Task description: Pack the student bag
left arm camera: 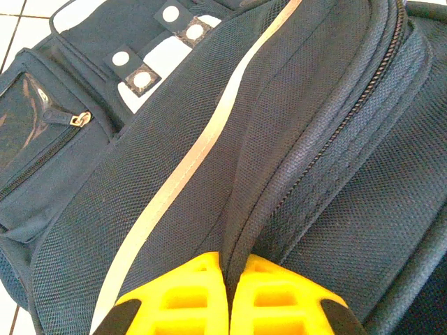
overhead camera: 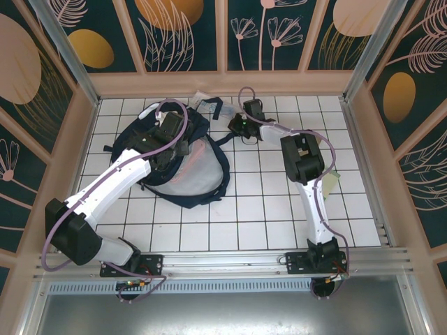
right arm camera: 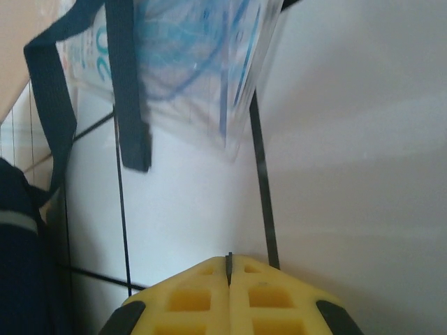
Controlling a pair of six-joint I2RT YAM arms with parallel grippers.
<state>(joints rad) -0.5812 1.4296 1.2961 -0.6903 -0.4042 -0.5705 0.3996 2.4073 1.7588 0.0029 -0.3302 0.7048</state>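
bag (overhead camera: 192,171): laid at 9 o'clock of table (overhead camera: 279,209), for packing.
left claw (left arm camera: 229,269): pinched on bag fold beside zipper (left arm camera: 349,118), likely so the mouth is held up.
right claw (right arm camera: 229,262): pressed together, empty; packet (right arm camera: 188,63) seen at 12 o'clock.

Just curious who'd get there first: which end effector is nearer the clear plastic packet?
Right. The right end effector, shut, points at the clear plastic packet ahead of it; the left end effector is farther off, pinching the student bag.
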